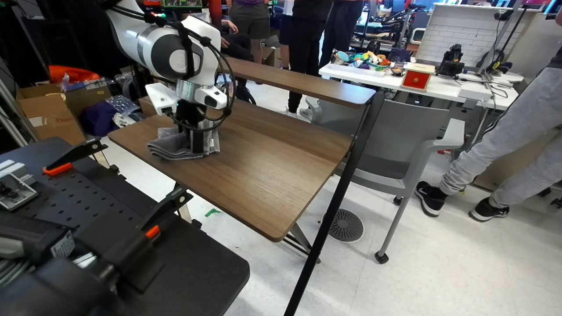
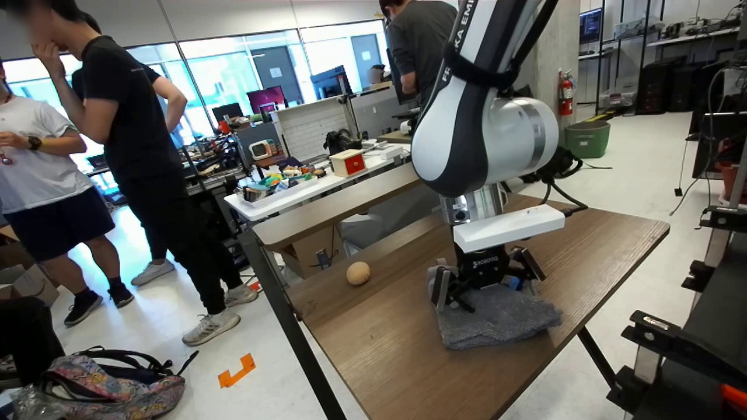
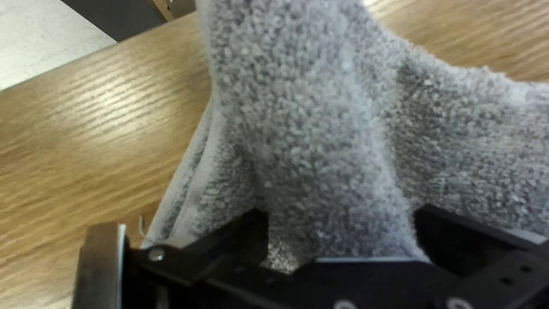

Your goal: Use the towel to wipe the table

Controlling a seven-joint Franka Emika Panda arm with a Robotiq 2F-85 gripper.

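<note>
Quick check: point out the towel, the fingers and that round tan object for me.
Towel (image 3: 317,137): wrist view, on the raised fold near its middle.
Fingers (image 2: 442,290): in an exterior view, partway down one finger.
Round tan object (image 2: 358,273): in an exterior view, centre of its visible side.

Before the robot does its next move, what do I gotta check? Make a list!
1. Towel on the table: ok, it lies there.
2. Claw open: ok, its fingers stand wide apart.
3. Towel between the fingers: ok, a raised fold shows there in the wrist view.
4. Towel gripped: not ok, the claw isn't closed on it.
5. Nothing else on the table: not ok, a round tan thing sits there.
6. Fingers touching the table: cannot tell.
</note>
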